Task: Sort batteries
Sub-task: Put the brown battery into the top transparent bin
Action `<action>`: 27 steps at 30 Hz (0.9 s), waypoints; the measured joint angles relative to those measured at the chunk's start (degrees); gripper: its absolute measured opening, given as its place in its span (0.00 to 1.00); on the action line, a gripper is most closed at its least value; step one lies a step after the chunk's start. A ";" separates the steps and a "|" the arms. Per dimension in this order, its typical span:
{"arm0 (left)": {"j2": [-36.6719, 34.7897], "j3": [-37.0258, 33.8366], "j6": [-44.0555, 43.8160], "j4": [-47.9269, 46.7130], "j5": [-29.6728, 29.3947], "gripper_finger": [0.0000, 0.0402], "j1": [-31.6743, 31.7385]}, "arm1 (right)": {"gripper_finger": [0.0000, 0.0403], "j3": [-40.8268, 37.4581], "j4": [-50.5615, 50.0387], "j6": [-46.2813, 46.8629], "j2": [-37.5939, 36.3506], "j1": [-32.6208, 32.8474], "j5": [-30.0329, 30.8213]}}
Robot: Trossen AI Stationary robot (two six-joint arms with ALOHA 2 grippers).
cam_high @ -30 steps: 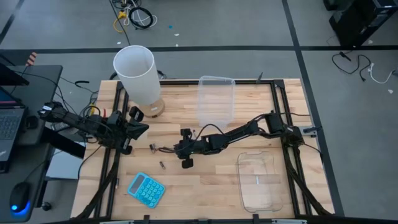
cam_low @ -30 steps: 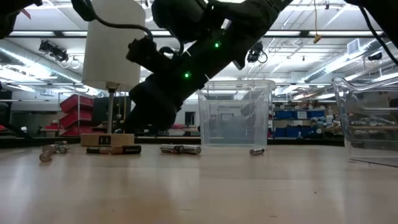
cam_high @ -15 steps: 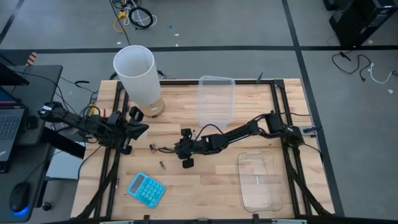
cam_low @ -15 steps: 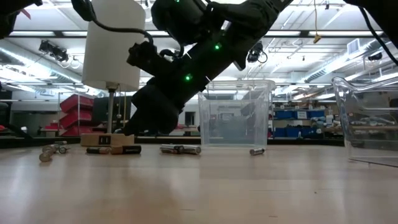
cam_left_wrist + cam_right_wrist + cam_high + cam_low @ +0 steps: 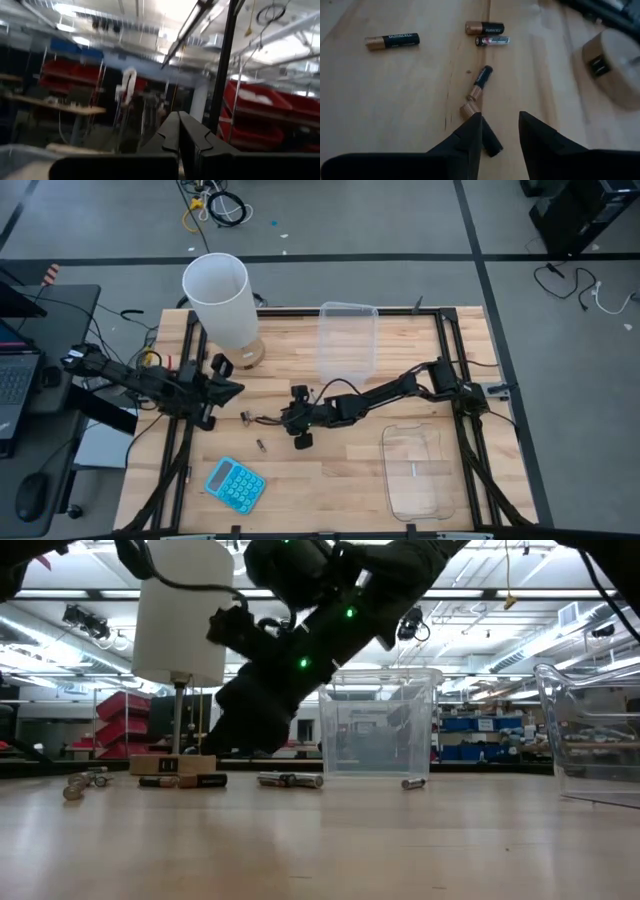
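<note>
From above, the batteries [image 5: 262,420] lie scattered on the counter [image 5: 330,470] left of its middle, near the right hand [image 5: 297,418], which hovers low over them. The left hand [image 5: 222,378] waits at the left edge, shut

At counter height, the batteries [image 5: 290,779] lie flat in a loose row, apart from the clear tub [image 5: 378,730]

From the right wrist, the right hand [image 5: 499,131] stands part-open, one dark cell [image 5: 481,134] lying partly under one finger, not gripped. Small, rigid, smooth and round, the cells will likely roll; pinching across the middle seems safest

From the left wrist, the fingers [image 5: 176,132] press together
</note>
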 joint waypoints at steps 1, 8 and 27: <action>0.00 0.00 -0.91 -1.69 0.03 0.00 0.01 | 0.29 0.00 -0.53 -0.73 -0.93 0.52 0.50; 0.02 -0.02 -6.40 -18.07 0.22 0.00 0.00 | 0.29 0.04 -9.06 -2.73 -8.81 2.76 1.83; 22.99 -0.02 -22.44 -24.34 0.54 0.02 0.00 | 0.29 0.04 -46.44 12.22 -30.67 7.28 13.56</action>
